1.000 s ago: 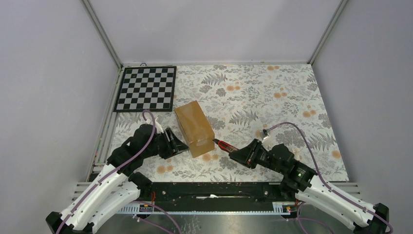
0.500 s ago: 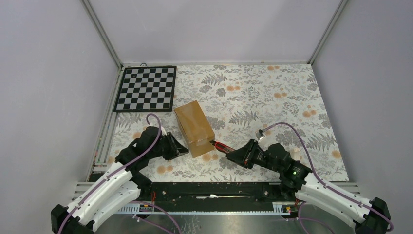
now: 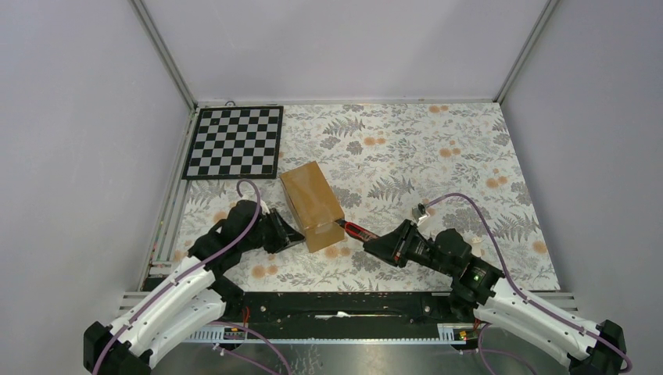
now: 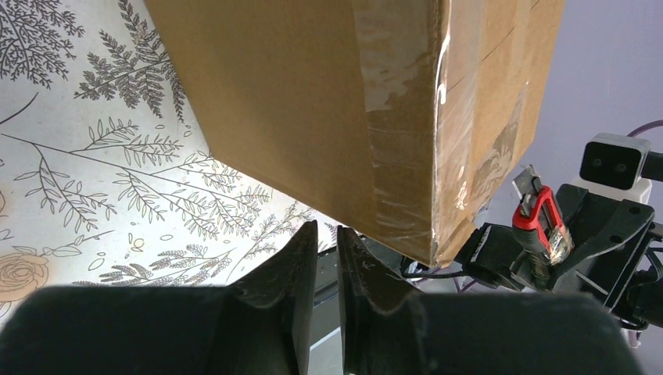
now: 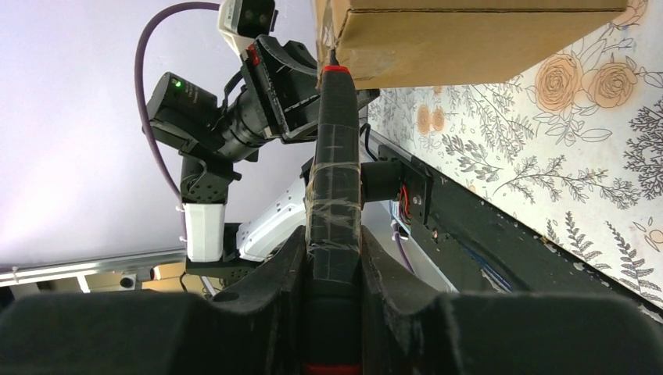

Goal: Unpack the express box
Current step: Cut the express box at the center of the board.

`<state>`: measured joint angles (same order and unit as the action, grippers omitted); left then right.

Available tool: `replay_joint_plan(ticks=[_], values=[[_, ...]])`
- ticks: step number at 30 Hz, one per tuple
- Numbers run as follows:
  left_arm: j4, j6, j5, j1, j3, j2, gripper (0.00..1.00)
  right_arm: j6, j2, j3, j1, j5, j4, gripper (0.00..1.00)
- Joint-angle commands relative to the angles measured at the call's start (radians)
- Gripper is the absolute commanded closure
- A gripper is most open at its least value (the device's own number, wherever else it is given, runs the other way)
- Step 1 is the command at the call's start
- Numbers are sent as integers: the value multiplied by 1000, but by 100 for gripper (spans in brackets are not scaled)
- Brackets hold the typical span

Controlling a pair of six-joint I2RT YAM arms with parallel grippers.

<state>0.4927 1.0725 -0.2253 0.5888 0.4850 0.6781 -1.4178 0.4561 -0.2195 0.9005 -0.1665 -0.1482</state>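
Note:
The express box (image 3: 312, 204) is a plain brown carton with clear tape on its seams, lying on the floral table. It fills the top of the left wrist view (image 4: 328, 109) and shows in the right wrist view (image 5: 469, 39). My left gripper (image 3: 295, 234) is slightly open and empty, its tips (image 4: 327, 234) at the box's near left side. My right gripper (image 3: 372, 246) is shut on the red-and-black cutter (image 3: 356, 230), also seen in the right wrist view (image 5: 335, 180). The cutter's blade tip touches the box's near right corner (image 5: 332, 58).
A checkerboard (image 3: 236, 142) lies at the back left. Grey walls enclose the table on three sides. A black rail (image 3: 336, 305) runs along the near edge between the arm bases.
The right gripper has moved the cutter slightly, its tip still at the box's near corner. The left gripper has shifted slightly along the box's near left side.

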Motion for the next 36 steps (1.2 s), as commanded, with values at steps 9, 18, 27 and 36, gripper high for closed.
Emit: replay_joint_plan(ticks=[9,18,27,36], values=[[-89,15,-4,-1,10,13,83,-22,-12,-18,-3,43,-84,100],[-102,18,-10,-1,7,19,83,-29,-20,-14,-2,43,-60,100],[-127,12,-25,-1,10,42,83,-23,-51,-24,-2,50,18,100],[-146,12,-34,0,9,54,83,-38,-75,-19,-2,90,39,100]])
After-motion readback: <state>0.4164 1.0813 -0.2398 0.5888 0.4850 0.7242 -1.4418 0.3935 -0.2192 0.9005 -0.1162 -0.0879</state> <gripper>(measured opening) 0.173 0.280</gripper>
